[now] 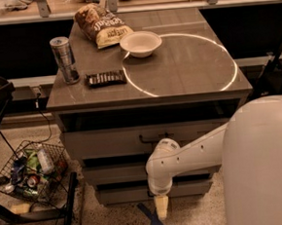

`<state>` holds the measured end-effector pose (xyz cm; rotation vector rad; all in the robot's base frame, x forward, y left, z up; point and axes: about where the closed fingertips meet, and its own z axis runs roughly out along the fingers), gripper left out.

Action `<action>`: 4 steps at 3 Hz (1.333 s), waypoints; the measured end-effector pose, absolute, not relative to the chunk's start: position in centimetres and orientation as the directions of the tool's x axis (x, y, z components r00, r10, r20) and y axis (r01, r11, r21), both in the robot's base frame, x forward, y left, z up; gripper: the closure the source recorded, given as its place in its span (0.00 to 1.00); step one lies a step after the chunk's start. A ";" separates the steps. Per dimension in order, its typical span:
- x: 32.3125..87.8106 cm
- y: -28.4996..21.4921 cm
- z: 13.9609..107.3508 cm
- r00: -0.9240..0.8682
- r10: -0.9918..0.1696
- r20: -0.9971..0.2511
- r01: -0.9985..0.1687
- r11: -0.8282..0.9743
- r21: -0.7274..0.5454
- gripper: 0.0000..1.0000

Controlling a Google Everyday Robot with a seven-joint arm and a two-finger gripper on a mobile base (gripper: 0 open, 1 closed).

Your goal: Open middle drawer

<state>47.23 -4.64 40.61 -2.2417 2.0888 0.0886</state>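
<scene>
On the grey desk [187,76], a silver can [64,59], a chip bag [101,25], a white bowl [141,43] and a dark wrapped bar [105,78]; below, across the front of the middle drawer [111,174], the white arm [193,152], with the gripper [161,208] pointing down near the floor [110,219] just before the lowest drawer [118,194].

Grey middle drawer [111,174]; grey-brown bench [191,64] marked with a bright white ring [236,71]. White bowl [141,43], silver can [64,59], brown-and-cream bag [100,26]. Cream claw [161,207] hangs low at the drawers, over speckled floor [110,222] and blue tape [150,220].
</scene>
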 end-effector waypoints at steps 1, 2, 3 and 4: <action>47.1 -4.7 40.5 0.071 -0.993 -0.094 -0.997 -0.070 -0.014 0.18; 47.0 -4.7 40.5 0.071 -0.993 -0.094 -0.997 -0.071 -0.012 0.42; 47.0 -4.7 40.4 0.071 -0.993 -0.093 -0.997 -0.071 -0.010 0.65; 47.0 -4.7 40.4 0.071 -0.993 -0.093 -0.997 -0.071 -0.010 0.87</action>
